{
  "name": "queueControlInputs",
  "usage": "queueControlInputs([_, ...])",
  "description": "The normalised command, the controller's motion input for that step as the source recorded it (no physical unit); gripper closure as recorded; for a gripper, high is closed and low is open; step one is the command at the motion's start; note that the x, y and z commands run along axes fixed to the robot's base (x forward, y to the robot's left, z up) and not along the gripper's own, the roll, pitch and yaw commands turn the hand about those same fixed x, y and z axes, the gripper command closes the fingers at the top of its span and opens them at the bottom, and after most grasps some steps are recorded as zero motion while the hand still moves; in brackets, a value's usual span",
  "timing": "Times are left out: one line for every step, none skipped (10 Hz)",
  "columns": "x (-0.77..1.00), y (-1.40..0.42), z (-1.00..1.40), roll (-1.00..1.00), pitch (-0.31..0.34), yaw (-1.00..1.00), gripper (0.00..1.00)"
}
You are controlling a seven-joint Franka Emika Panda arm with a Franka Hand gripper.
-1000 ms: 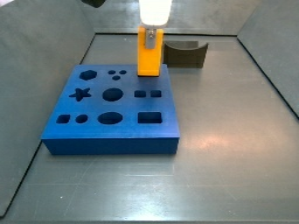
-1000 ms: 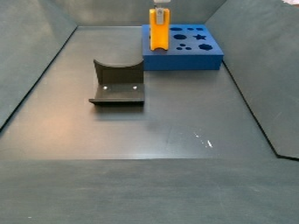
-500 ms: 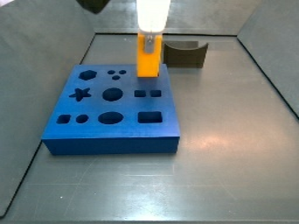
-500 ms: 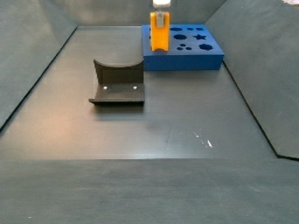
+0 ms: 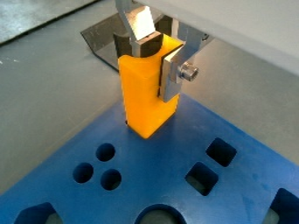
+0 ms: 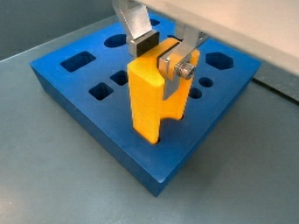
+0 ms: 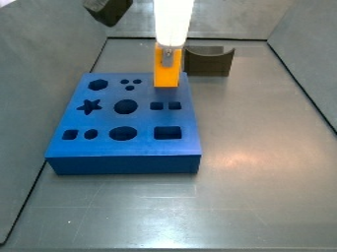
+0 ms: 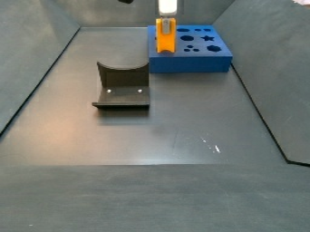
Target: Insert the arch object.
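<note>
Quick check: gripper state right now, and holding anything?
Gripper: shut on the tall bright orange-yellow arch object, upright over the blue board.

We see the gripper [image 7: 168, 44] holding the arch object [image 7: 166, 71] over the blue board [image 7: 126, 148]; the olive block [image 7: 210, 61] stands just behind it.

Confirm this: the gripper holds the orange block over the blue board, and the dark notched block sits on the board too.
Wrong on the last part. The gripper does hold the orange block at the blue board, but the dark notched block stands on the floor behind the board, apart from it, as a side view shows.
</note>
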Motion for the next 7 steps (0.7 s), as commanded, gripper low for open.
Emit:
queueControlInputs([0.0, 0.0, -0.27, -0.01, -0.173, 0.0, 1.0])
queueControlInputs([0.0, 0.0, -0.27, -0.02, -0.22, 0.0, 1.0])
queueControlInputs([0.0, -0.02, -0.26, 0.0, -0.243, 0.0, 1.0])
queueControlInputs([0.0, -0.05, -0.25, 0.0, -0.249, 0.0, 1.0])
queueControlInputs([-0.1, -0.05, -0.11, 0.0, -0.241, 0.0, 1.0])
queueControlInputs([-0.05, 0.0, 0.0, -0.03, -0.063, 0.0, 1.0])
queueControlInputs([0.0, 0.0, 0.0, 0.0, 0.0, 0.0, 1.0])
